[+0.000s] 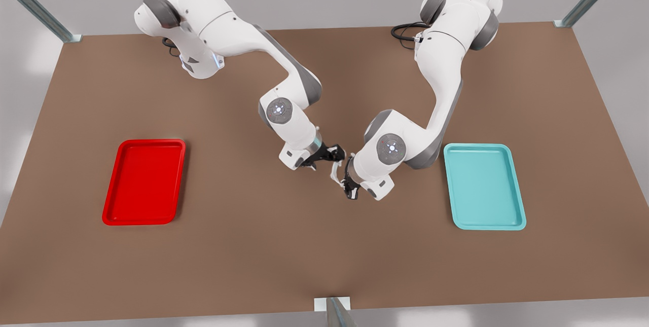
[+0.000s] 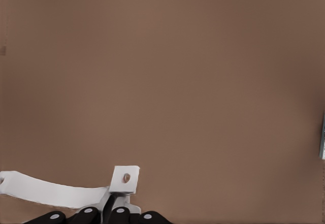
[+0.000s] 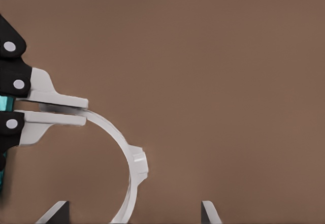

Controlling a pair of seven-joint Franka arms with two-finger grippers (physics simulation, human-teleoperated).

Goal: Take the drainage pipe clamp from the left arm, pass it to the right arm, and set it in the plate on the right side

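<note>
Brown tabletop, mid-handover at its centre: the left gripper (image 1: 350,186) clenches the small white half-ring drainage pipe clamp (image 1: 334,169). The right gripper (image 1: 332,154) straddles it, fingers spread. Transfer and the teal shallow plate (image 1: 144,182) remain.

Colours on the brown desk (image 1: 324,256)

A bright red tray (image 1: 144,181), a teal tray (image 1: 484,186), a white clamp (image 1: 334,169), white arms with grey joints, and black pincers with pale fingertips (image 3: 56,100).
</note>
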